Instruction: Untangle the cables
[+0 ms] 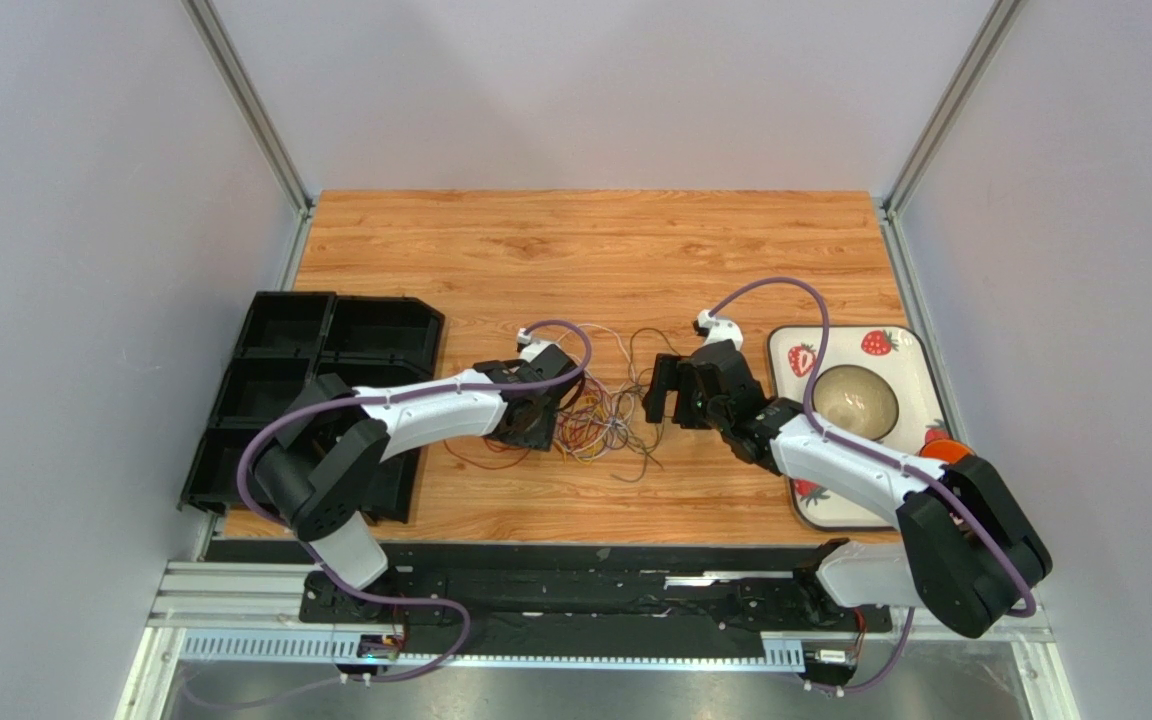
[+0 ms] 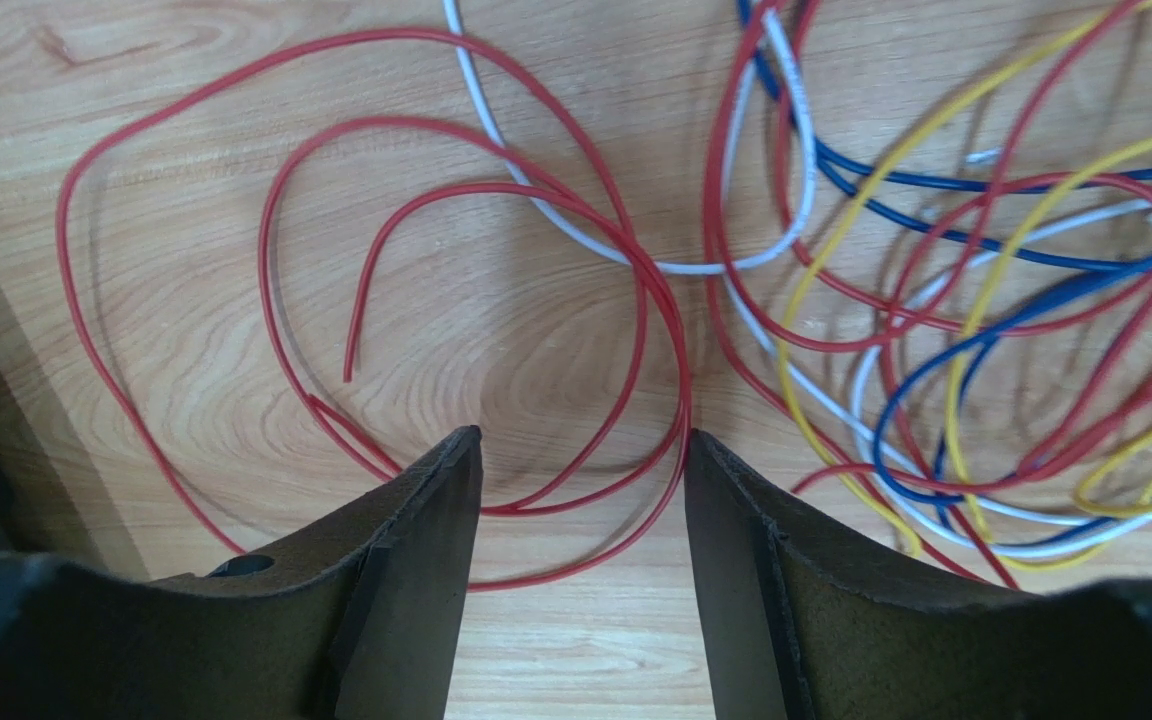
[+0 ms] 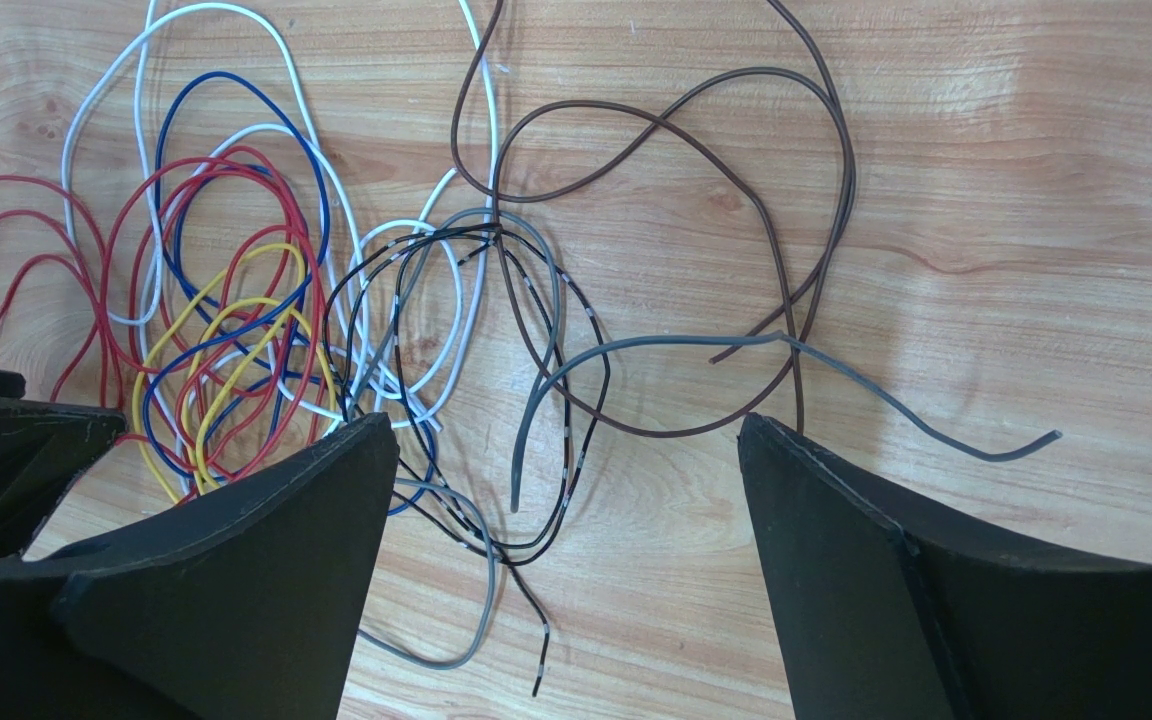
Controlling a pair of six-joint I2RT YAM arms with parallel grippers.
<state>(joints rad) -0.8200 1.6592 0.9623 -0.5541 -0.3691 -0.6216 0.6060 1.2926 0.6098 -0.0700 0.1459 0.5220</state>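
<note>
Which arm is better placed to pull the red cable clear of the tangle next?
Left, probably. The left gripper, open, sits over the red cable loops, with strands lying between its fingers. The right gripper hangs open over the grey cable and brown cable.

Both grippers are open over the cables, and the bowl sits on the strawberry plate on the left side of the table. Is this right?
One thing is wrong: the strawberry plate with the bowl is on the right side of the table, as the top external view shows. The left gripper and the right gripper are indeed open over the cables.
</note>
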